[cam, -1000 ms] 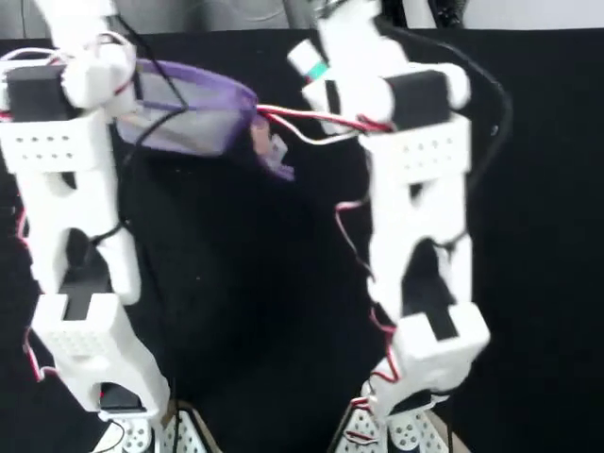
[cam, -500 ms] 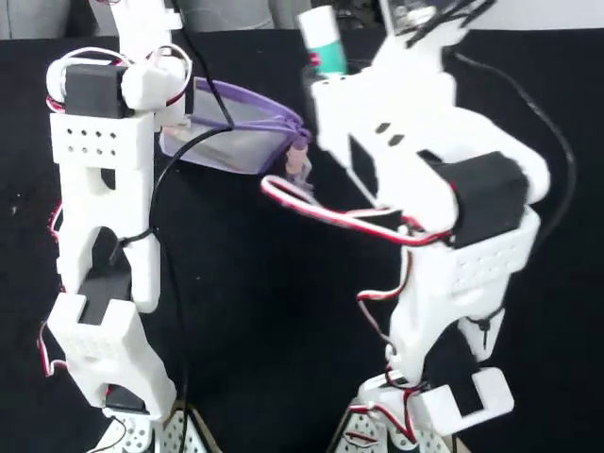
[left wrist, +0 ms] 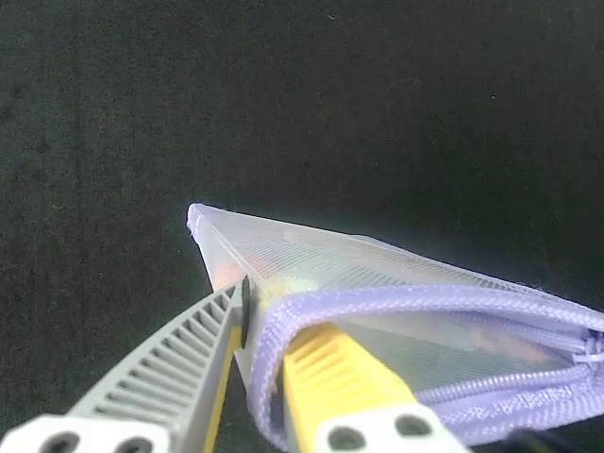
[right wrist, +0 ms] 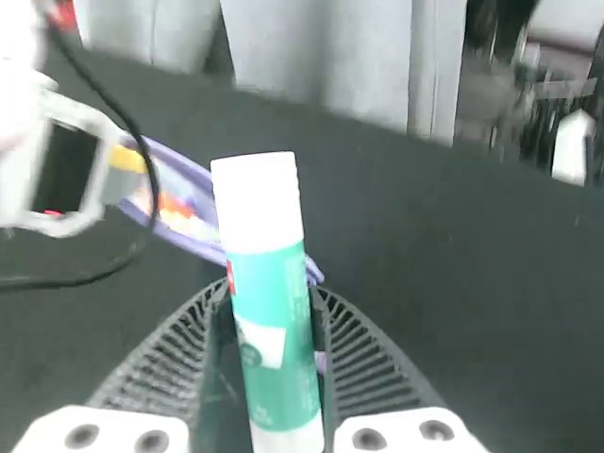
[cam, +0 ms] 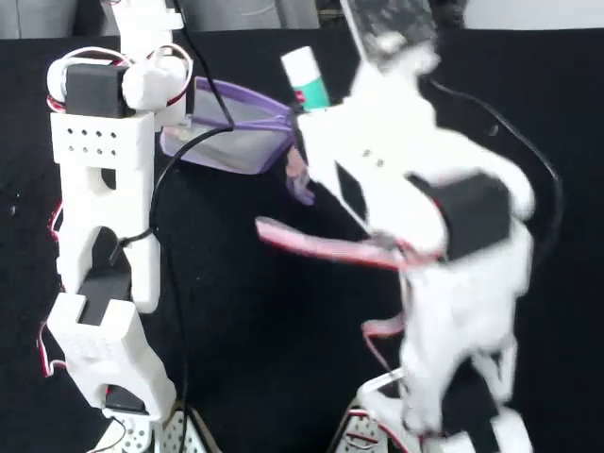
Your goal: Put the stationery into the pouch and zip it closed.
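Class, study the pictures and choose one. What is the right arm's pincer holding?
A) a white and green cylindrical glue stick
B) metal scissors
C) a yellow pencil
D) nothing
A: the white and green cylindrical glue stick sits clamped in the right pincer; the left pincer grips the translucent purple-zipped pouch.

The pouch [left wrist: 396,274] looks ribbed translucent plastic with perhaps cloth edging, the glue stick [right wrist: 267,311] smooth plastic.

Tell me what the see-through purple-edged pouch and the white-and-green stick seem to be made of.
See-through purple-edged pouch: probably soft plastic, translucent with a ribbed grid; its purple edge looks like woven fabric. White-and-green stick: likely hard plastic, smooth, faintly shiny.
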`<state>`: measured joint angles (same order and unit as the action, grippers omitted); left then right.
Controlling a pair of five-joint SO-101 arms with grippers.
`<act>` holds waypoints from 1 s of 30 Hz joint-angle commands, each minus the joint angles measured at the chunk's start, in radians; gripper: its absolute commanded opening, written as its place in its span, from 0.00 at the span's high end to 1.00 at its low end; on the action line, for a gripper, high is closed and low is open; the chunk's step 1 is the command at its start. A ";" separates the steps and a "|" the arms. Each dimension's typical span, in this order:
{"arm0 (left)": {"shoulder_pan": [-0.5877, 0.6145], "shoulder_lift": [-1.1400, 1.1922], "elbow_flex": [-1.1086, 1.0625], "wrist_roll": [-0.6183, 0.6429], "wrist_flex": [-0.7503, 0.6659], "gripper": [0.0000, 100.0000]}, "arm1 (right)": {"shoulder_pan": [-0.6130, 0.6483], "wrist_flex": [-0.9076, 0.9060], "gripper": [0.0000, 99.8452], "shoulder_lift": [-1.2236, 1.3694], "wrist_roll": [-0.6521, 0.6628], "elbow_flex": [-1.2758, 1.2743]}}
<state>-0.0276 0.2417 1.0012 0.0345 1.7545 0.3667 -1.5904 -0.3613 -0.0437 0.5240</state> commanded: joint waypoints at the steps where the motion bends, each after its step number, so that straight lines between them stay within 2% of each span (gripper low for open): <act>1: -0.018 -0.054 0.005 0.009 -0.012 0.97 | -0.009 0.215 0.99 -0.188 -0.008 -0.217; 9: -0.019 -0.052 0.005 0.009 -0.012 0.97 | 0.029 0.942 0.99 -0.438 -0.009 -0.863; 20: -0.024 0.089 0.022 0.054 -0.035 0.97 | 0.141 1.751 0.99 -0.521 -0.009 -1.322; 25: -0.021 0.097 0.053 0.055 -0.028 0.97 | 0.141 1.996 0.99 -0.495 -0.009 -1.448; 30: -0.021 0.091 0.053 0.057 -0.026 0.97 | 0.138 2.113 0.99 -0.344 -0.009 -1.445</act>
<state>-0.0245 0.3230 1.0441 0.0744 1.7285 0.4956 0.4411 -0.7710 -0.0483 -0.9306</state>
